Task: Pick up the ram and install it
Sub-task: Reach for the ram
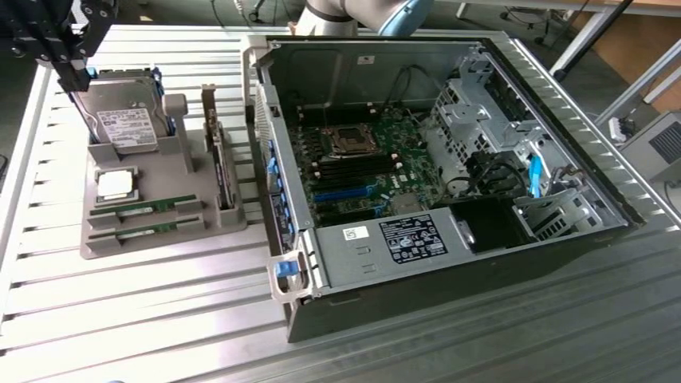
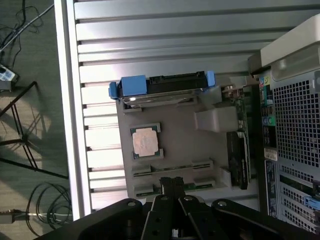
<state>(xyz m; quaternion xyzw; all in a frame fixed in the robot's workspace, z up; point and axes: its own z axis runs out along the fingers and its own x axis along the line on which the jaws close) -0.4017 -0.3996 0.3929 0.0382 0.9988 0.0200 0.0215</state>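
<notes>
**Slatted bench: gripper closed and empty, both ram sticks seated in the parts holder**

Slatted aluminium table (image 1: pixel 127 319) carries a grey parts holder (image 1: pixel 220 221) at the exterior view's left. An open computer case (image 1: pixel 319 72) stands just beside it at the exterior view's right. The motherboard (image 1: pixel 368 171) lies exposed inside the case.

Ram: two like sticks sit side by side in parallel slots at one end of the holder.
- The inner ram stick (image 1: pixel 143 210) is just beside the square silver processor chip (image 1: pixel 115 185).
- The outer ram stick (image 1: pixel 143 231) lies next to the holder's end edge.
- Each is a thin, long, narrow green board with small dark chips along its length, set on edge between grey end clips.
- Both are seated in the holder.

Other contents: a hard drive (image 1: pixel 126 120) with blue side rails stands at the holder's opposite end. A dark expansion card (image 1: pixel 220 171) stands on edge along the side toward the case.

Gripper (image 2: pixel 172 186): the black fingers are pressed together with nothing between them. In the exterior view it hangs (image 1: pixel 76 80) by the hard drive's far corner, well apart from both ram sticks. In the wrist view the closed fingertips hide the middle of the outer stick's slot.
</notes>
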